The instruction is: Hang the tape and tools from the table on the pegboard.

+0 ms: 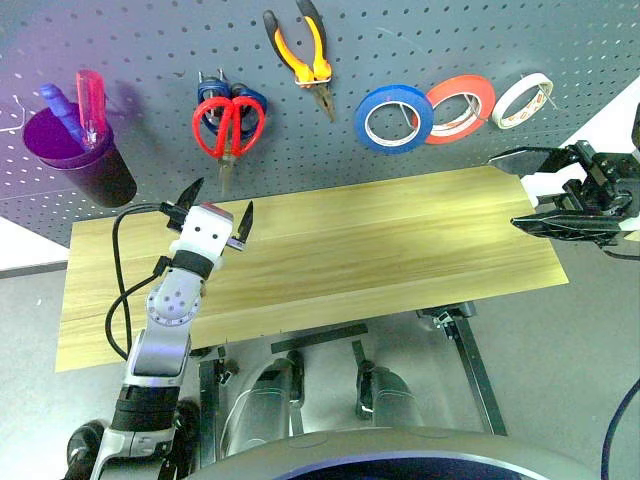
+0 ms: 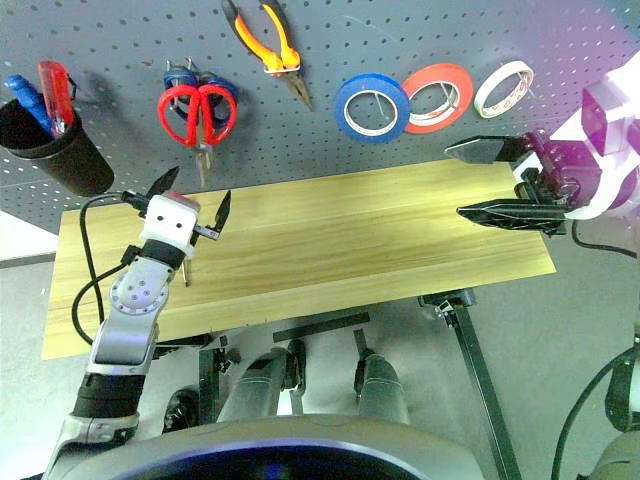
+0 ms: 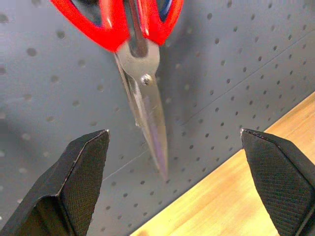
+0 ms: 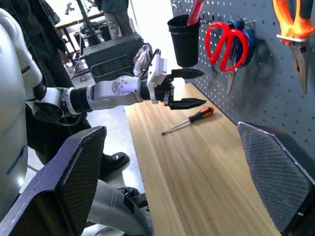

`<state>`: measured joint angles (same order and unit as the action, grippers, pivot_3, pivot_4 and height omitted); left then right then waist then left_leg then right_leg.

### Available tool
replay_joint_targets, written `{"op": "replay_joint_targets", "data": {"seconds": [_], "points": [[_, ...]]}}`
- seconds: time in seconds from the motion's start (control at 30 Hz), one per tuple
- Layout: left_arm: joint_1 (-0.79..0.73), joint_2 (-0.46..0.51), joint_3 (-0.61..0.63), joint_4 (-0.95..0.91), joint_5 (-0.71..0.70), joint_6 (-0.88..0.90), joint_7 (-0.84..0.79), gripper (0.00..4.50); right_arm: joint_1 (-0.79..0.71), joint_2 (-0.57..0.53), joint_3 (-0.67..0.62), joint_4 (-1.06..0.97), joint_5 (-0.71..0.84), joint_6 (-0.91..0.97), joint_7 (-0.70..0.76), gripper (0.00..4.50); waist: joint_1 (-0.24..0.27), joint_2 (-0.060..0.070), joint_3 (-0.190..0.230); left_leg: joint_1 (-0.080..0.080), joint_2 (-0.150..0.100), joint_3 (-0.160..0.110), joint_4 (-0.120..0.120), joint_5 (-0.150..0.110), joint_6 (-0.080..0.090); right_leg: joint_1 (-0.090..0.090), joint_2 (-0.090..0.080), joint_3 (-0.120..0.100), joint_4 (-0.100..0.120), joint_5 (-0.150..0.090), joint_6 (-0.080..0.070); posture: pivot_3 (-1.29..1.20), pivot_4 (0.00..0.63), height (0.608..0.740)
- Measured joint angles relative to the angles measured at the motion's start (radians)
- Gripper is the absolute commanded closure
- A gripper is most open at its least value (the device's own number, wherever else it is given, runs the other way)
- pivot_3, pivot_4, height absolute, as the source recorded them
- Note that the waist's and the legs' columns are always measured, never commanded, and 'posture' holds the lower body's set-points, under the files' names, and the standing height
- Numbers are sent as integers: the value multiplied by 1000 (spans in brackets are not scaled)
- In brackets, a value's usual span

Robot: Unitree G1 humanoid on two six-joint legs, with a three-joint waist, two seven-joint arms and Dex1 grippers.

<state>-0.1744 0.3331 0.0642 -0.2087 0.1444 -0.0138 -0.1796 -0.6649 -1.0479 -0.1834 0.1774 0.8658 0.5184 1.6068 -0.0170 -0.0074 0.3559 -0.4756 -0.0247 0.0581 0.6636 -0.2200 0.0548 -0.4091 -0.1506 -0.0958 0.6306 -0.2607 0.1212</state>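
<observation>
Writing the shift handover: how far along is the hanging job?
Done: scissors, pliers and blue tape roll hang on the pegboard. In hand: nothing; left gripper and right gripper are open. Left: the screwdriver lies on the table.

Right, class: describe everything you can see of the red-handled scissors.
The red-handled scissors hang on the pegboard, two glossy red plastic loops on top, closed steel blades joined by a rivet pointing down, their tip just above the table. Blue-handled scissors hang behind them. The open left end effector sits just below, not touching.
</observation>
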Motion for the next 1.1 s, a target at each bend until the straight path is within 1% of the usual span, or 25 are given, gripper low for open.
{"op": "replay_joint_targets", "data": {"seconds": [0.17,0.27,0.47,0.63,0.73,0.83,0.93,1.03,1.1], "points": [[121,14,33,-117,-1,27,-9,49,-5,12,5,4,-9,-3,0,0,1,0,0,0,0,0,0,0,0,0,0,0,0,0,0,-92,336,740],[186,22,51,-139,1,35,-8,49,-9,24,12,9,-20,-6,0,0,4,0,0,0,0,0,0,-1,-2,0,0,0,0,0,0,-81,335,740],[245,9,80,-169,-11,99,-6,49,-19,53,27,21,-25,-10,0,0,6,0,0,0,0,0,0,-2,-2,0,0,0,0,0,0,-62,333,740],[260,-36,135,-144,-61,195,15,49,-26,65,56,21,-27,-14,0,0,7,0,0,0,0,0,0,-2,-2,0,0,0,0,0,0,-57,342,740],[250,-58,180,-85,-105,260,27,49,-36,70,63,22,-27,-14,0,0,7,0,0,0,0,0,0,-2,-2,0,0,0,0,0,0,-54,349,740],[223,-61,186,-19,-120,288,31,49,-41,76,66,21,-28,-16,0,0,10,0,0,0,0,0,0,-2,-2,0,0,0,0,0,0,-55,350,740],[106,-62,187,61,-136,326,53,49,-41,105,84,20,-49,-27,1,0,19,0,0,0,0,0,0,-2,-2,0,0,0,1,1,1,-60,355,740],[38,-61,187,124,-146,337,60,49,-38,124,99,19,-89,-47,0,0,23,0,0,0,0,1,0,-2,-2,-1,0,0,0,1,1,-68,362,740],[-18,-56,183,198,-148,337,63,49,-23,135,104,18,-127,-63,-7,0,25,0,0,0,0,1,0,-2,-1,-1,0,0,0,1,1,-75,366,740]]}}
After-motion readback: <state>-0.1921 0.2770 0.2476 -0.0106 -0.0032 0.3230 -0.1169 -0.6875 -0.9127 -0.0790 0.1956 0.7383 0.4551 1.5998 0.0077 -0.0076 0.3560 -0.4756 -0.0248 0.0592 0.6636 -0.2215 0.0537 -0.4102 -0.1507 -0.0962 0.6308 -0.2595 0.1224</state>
